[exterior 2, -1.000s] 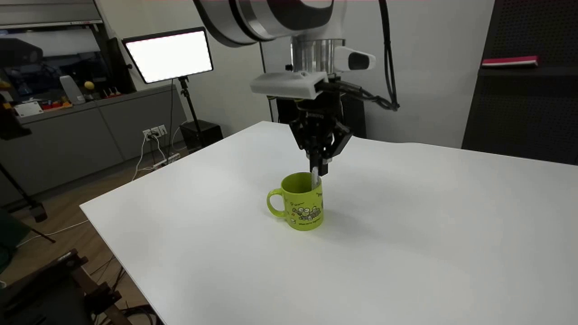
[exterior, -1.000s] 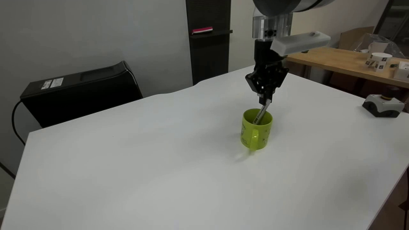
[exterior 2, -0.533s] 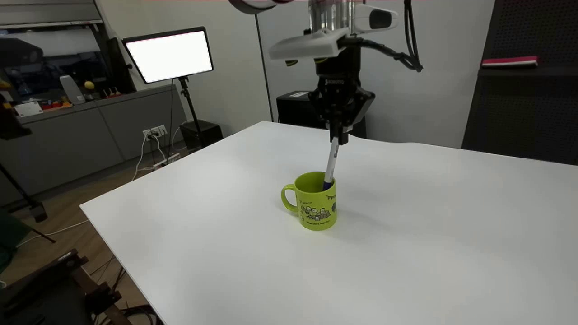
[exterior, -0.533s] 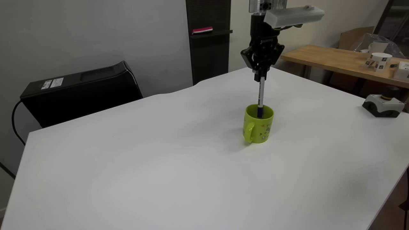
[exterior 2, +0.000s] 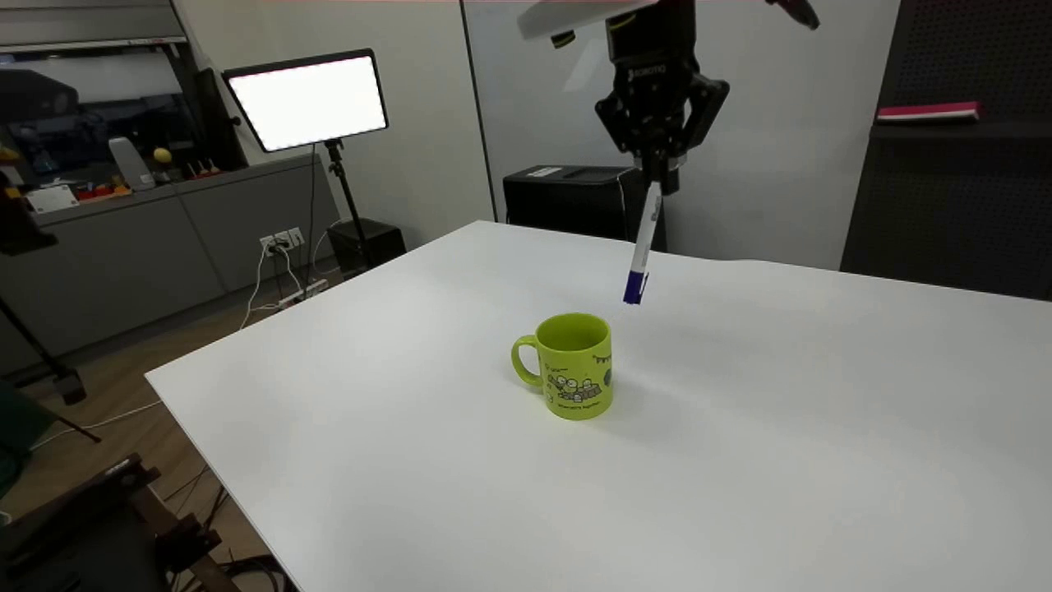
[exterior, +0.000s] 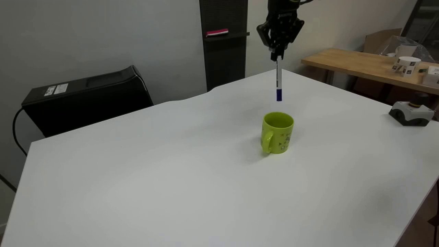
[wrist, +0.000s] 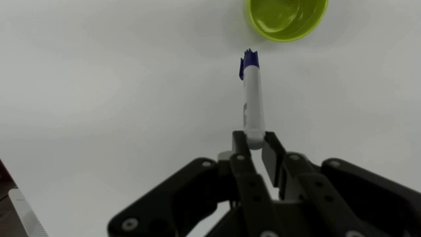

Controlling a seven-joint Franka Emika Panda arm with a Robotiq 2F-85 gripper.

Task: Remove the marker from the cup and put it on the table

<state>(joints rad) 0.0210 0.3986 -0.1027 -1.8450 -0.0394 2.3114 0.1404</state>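
The fingers grasped the marker near its top, blue end down and high, probably so it would clear the upright cup before reaching the surface.

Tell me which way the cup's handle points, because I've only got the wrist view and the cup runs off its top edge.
Observer: In both exterior views the handle sits on the side of the cup facing roughly away from the marker.

Operator: I can't judge height from here. Is the blue end resting on the table?

Observer: No, the exterior views show it hanging in the air, above the white top.

Operator: And the cup, is its base down flat?

Observer: Yes, seen from the side in both exterior views, it stands upright on its base.
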